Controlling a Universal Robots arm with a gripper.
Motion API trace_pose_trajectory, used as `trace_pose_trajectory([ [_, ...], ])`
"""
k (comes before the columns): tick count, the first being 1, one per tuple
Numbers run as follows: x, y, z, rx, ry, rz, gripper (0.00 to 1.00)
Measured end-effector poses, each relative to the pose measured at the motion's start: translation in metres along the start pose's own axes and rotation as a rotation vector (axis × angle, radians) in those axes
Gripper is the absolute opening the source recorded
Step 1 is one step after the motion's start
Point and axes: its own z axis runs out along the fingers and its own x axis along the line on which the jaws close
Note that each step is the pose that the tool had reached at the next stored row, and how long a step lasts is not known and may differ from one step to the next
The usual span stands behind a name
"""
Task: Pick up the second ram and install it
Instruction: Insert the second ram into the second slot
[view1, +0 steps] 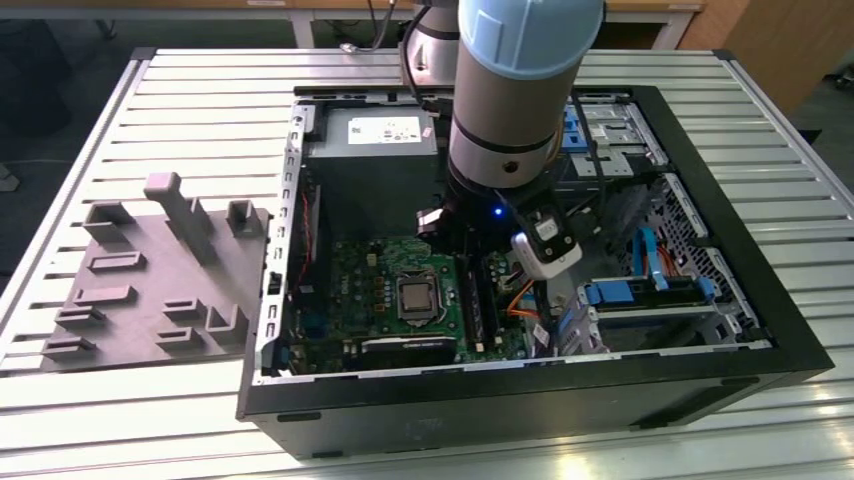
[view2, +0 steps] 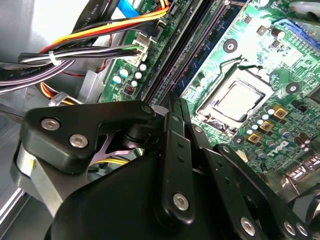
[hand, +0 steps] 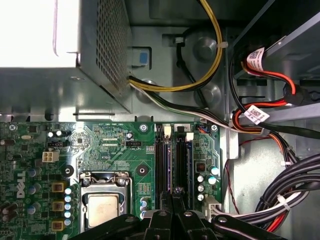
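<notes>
claw (hand: 172, 197) pressed together over motherboard (hand: 115, 145) slots (hand: 172, 160)

lab | slatted metal bench (view1: 200, 90) | open PC case (view1: 747, 300)

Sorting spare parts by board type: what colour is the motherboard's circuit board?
Green, seen best in the first wrist view: the motherboard.
</notes>
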Motion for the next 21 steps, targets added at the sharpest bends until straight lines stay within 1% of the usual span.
trace_pose_trajectory([
  [8, 0.0000, 0.0002, 0.0005, -0.0023, 0.0001, 0.000, 0.12],
  [21, 0.0010, 0.0008, 0.0006, -0.0027, 0.0001, 0.000, 0.12],
])
